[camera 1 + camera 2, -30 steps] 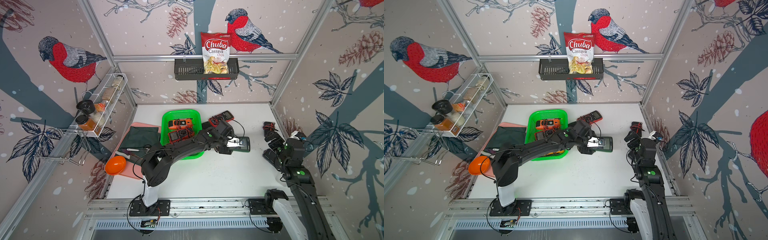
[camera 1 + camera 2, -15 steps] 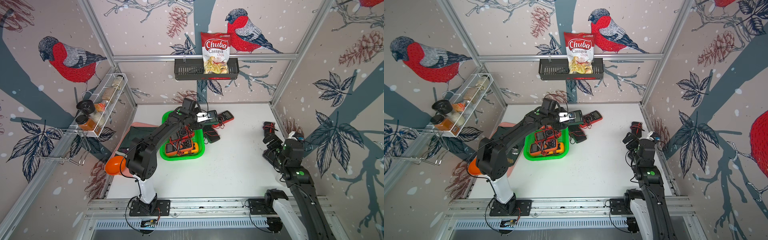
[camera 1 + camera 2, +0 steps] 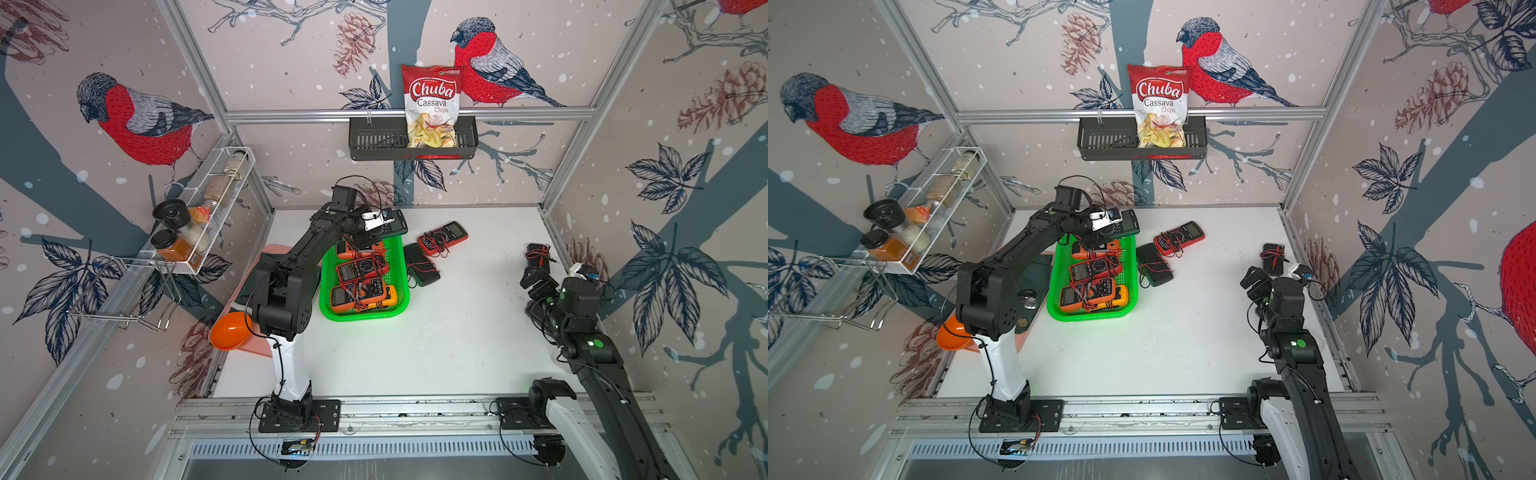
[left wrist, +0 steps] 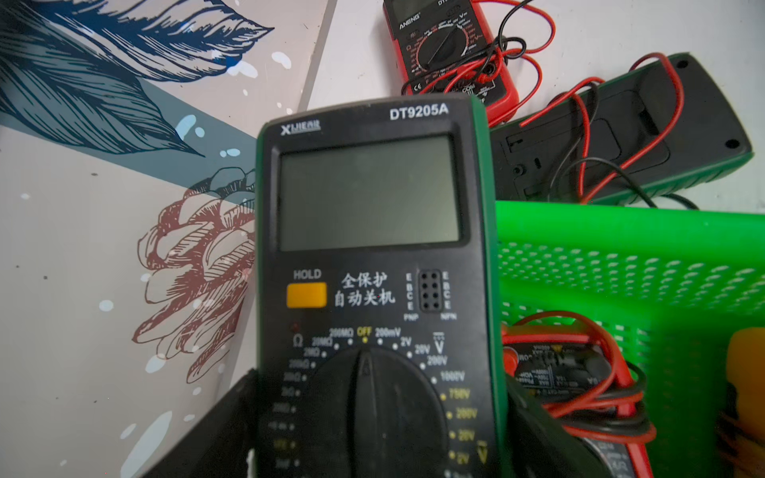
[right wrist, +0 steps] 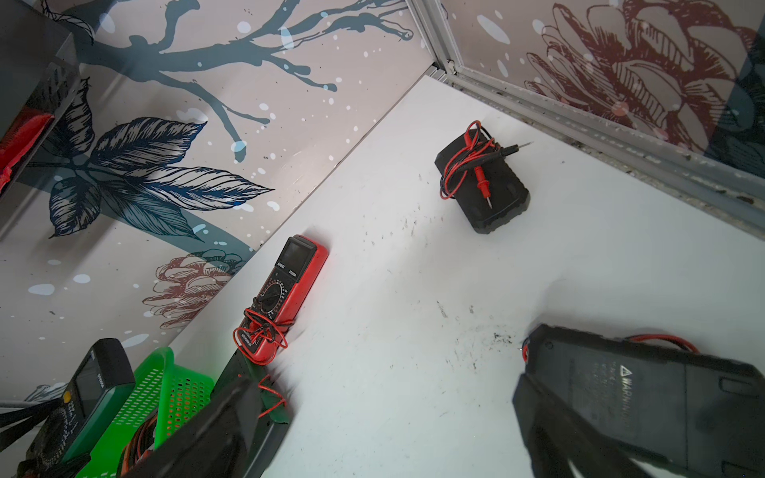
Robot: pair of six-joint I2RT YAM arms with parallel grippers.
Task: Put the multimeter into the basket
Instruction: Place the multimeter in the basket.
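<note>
While the left pincer [image 4: 381, 434] is clenched on one multimeter [image 4: 372, 256], gripping its sides at the dial, that meter hangs above the far end of the single basket [image 3: 362, 316], not yet inside it. It is a black slab with a dark green edge, a grey rectangular screen, one yellow button and a round dial. The basket is bright green plastic, rectangular with rounded corners, its walls pierced with rows of small slots. Inside lie at least three stored meters [image 3: 362, 269] in orange and red cases; tangled red and black leads hide an exact count. Three more lie on the white counter [image 3: 436, 345]: one green-edged meter [image 3: 420, 264] face down just beside the basket, one red meter [image 3: 443, 236] face up nearer the back wall, and one black meter [image 3: 538, 256] wrapped in red leads near the right wall. The right pincer [image 5: 389, 414] is released, fingers spread wide, grasping nothing. A warning-labelled slab [image 5: 645, 393] shows beside one finger; whether they touch, I cannot tell.
</note>
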